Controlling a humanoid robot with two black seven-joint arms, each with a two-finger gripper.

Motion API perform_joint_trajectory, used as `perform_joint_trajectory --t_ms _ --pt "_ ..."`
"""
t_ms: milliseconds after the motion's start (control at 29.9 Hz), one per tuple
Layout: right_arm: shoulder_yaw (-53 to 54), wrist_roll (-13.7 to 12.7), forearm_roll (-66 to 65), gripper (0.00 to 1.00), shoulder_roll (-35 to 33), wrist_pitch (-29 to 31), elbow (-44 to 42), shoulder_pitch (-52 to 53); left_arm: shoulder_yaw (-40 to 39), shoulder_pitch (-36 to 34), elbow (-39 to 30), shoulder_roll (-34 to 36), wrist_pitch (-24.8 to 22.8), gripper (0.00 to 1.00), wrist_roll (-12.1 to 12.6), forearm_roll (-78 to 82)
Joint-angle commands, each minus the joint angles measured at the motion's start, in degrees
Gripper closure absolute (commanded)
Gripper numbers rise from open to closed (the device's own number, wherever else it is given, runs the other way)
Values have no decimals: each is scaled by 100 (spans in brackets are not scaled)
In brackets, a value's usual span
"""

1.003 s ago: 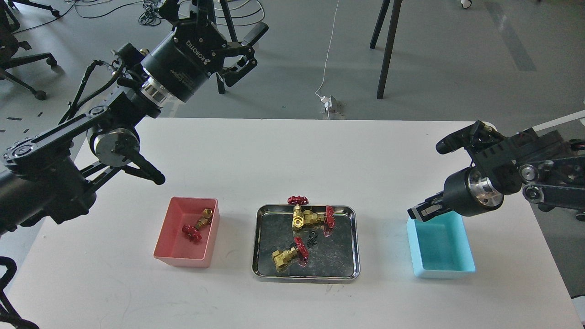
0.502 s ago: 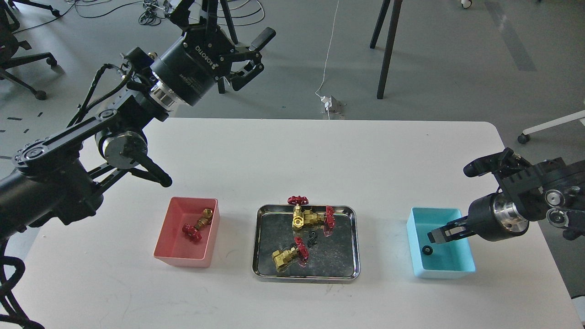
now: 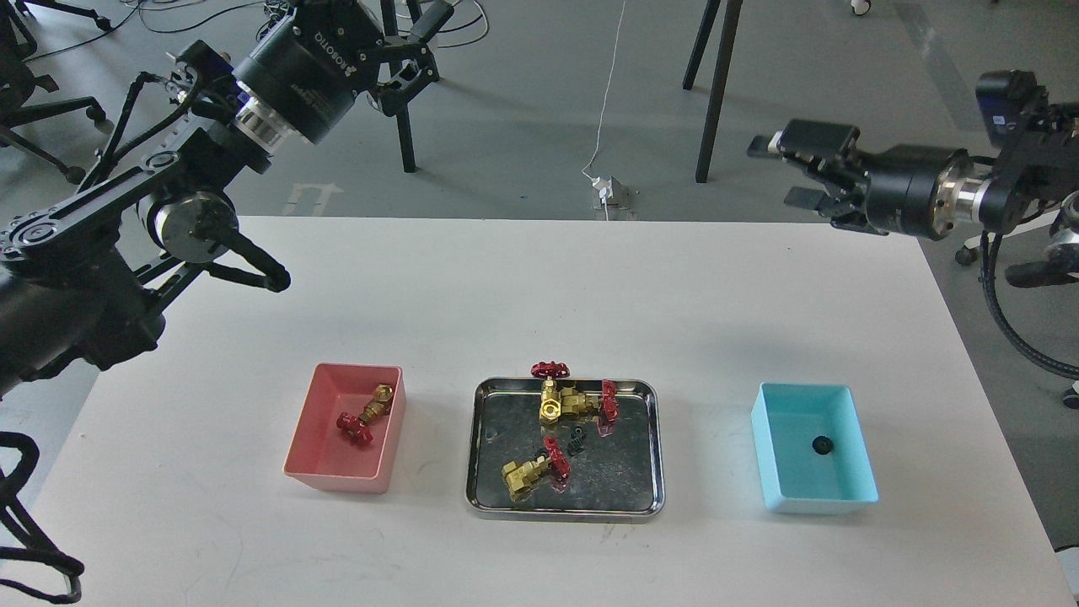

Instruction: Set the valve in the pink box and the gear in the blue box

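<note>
The pink box (image 3: pixel 335 483) stands left of centre and holds one brass valve (image 3: pixel 362 417) with a red handwheel. The blue box (image 3: pixel 814 504) stands at the right and holds one small black gear (image 3: pixel 822 445). On the steel tray (image 3: pixel 563 511) between them lie a few more valves (image 3: pixel 566 401) (image 3: pixel 531 470) and some small black gears (image 3: pixel 577 440). My left gripper (image 3: pixel 417 52) is open and empty, high up beyond the table's far left. My right gripper (image 3: pixel 781 172) is open and empty, raised over the table's far right edge.
The white table (image 3: pixel 539 295) ends below both grippers. Beyond it are grey floor, black stand legs (image 3: pixel 716 93), cables and a power plug (image 3: pixel 607 190). An office chair (image 3: pixel 42 110) stands at the far left.
My right gripper left a gear in the blue box, then lifted away up to the far right. My left gripper drew back to the left.
</note>
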Motion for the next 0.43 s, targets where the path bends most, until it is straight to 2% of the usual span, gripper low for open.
perform_joint_trajectory --t_ms 0,67,167,234,401 --pt "939 396 1488 1 724 933 -971 -597 -53 20 399 -159 -53 2 0 -111" --pt "1361 571 2140 1 1128 1074 -1613 -948 -80 81 758 -352 -53 1 0 -374" --pt "1898 598 2371 1 1630 1074 -2344 -1414 -80 265 1190 -529 -53 1 0 -551" --pt "2039 598 2362 1 1833 1074 -2415 -1477 -115 467 1305 -520 -53 1 0 -560" --pt "2408 800 2371 1 1895 1074 -2451 -1591 -256 530 1253 -572 -53 1 0 -534"
